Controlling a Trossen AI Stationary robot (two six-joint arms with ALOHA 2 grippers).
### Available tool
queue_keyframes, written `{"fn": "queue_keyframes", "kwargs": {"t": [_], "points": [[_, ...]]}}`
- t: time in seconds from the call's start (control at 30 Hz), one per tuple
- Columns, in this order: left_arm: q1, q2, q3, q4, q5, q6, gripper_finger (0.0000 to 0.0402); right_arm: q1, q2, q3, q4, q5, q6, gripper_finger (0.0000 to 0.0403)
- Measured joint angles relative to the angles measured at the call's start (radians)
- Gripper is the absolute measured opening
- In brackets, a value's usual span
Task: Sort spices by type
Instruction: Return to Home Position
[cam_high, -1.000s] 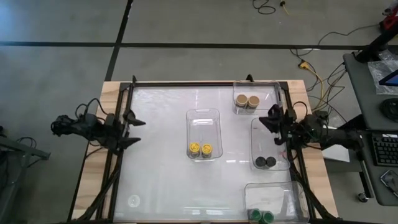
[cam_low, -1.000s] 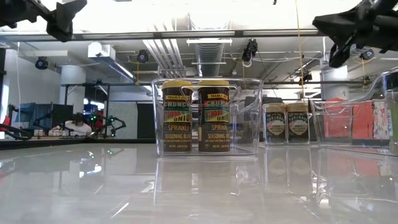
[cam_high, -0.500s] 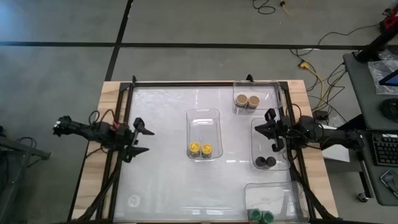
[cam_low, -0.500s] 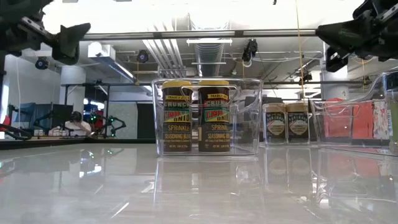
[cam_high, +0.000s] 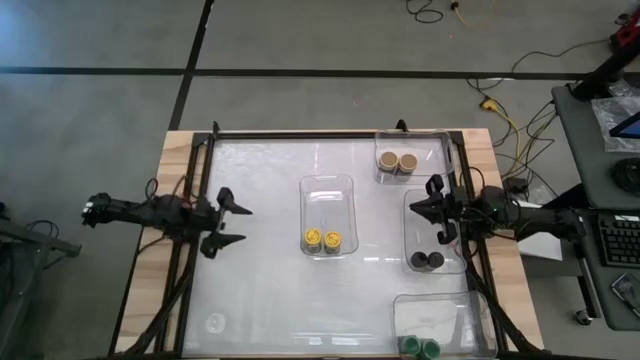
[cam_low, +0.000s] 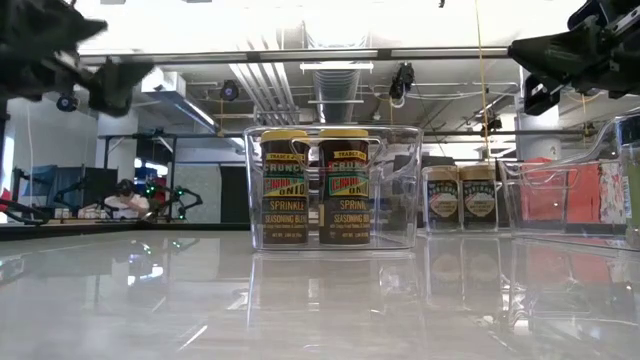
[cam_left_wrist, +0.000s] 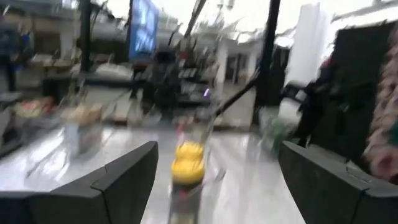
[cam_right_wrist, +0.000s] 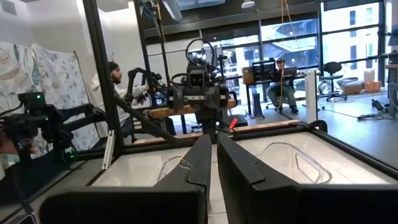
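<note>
Under workshop lights, the glossy white table (cam_high: 260, 290) in front of you is laid out by lid colour. The centre tray (cam_high: 327, 182) holds two yellow-lidded jars (cam_high: 313, 239) at its near end. The far right tray (cam_high: 440, 140) holds two tan-lidded jars (cam_high: 387, 160), the middle right tray (cam_high: 412, 215) two black-lidded jars (cam_high: 419, 261), and the near right tray (cam_high: 440, 300) two green-lidded jars (cam_high: 409, 346). That makes four clear trays and eight jars, one pair to each tray, every pair standing upright and side by side.

Your left gripper (cam_high: 244, 224) hovers above the table's left edge with its fingers spread wide and nothing between them. The yellow-lidded pair stands well apart from it to the right, and in the left wrist view it shows in line with the gap between the fingers.

Your right gripper (cam_high: 418, 208) hangs over the far left part of the middle right tray. Its fingers are drawn together to a thin slit and hold nothing. The black-lidded pair sits near it, at the same tray's near end, clear of the fingertips.

A person sits beyond the table in the right wrist view (cam_right_wrist: 115, 78).
</note>
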Motion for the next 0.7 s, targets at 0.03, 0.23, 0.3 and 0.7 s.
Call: {"fn": "queue_keyframes", "kwargs": {"t": [0.03, 0.23, 0.3, 0.7], "points": [[0.0, 0.001, 0.0, -0.033, -0.014, 0.0, 0.0316, 0.0, 0.0, 0.0, 0.0, 0.0, 0.0, 0.0019], [0.0, 0.004, 0.0, -0.088, -0.031, -0.038, 0.0316, 0.0, 0.0, 0.0, 0.0, 0.0, 0.0, 0.0019], [0.0, 0.007, 0.0, -0.088, -0.031, -0.046, 0.0316, 0.0, 0.0, 0.0, 0.0, 0.0, 0.0, 0.0019], [0.0, 0.008, 0.0, -0.088, -0.032, -0.042, 0.0316, 0.0, 0.0, 0.0, 0.0, 0.0, 0.0, 0.0018]]}}
